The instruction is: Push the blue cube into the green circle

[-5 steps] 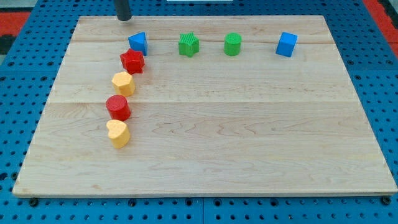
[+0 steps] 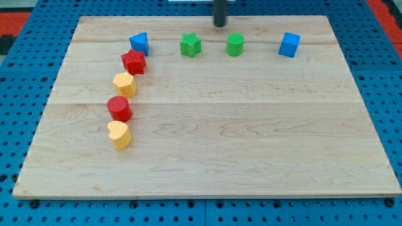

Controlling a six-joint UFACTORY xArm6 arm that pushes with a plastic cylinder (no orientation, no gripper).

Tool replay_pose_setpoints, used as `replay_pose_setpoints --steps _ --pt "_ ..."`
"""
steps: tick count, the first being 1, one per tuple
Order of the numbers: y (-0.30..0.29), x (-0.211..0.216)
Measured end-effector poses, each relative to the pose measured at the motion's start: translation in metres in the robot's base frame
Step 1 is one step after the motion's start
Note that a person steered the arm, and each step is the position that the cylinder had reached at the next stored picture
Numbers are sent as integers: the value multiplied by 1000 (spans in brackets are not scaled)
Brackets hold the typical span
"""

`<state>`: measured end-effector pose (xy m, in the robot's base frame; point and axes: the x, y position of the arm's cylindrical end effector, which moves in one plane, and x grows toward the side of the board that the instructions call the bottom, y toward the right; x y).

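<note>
Blue cube (image 2: 289, 44) near the board's top right, my tip (image 2: 220, 24) well to its left, touching no block.

The blue cube is a small, bright blue block with crisp edges, turned slightly askew, standing alone on the wooden board (image 2: 251, 144) at the right end of the top row. The green circle (image 2: 235, 44), a short round cylinder, stands to its left, well apart from it, and a green star-like block (image 2: 190, 45) stands further left. My tip is a plain dark rod with no jaws, so nothing spreads or pinches; it holds nothing and rests near the view's top edge, just above and left of the green circle, between the two green blocks in left-right position.
</note>
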<state>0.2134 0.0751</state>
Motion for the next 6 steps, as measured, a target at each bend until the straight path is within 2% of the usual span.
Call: replay_pose_setpoints --steps 1,2,3,4,5,6 --pt "28 13" --pt "90 34" --pt "185 44" --pt "199 63" --pt "138 75" --pt "42 59"
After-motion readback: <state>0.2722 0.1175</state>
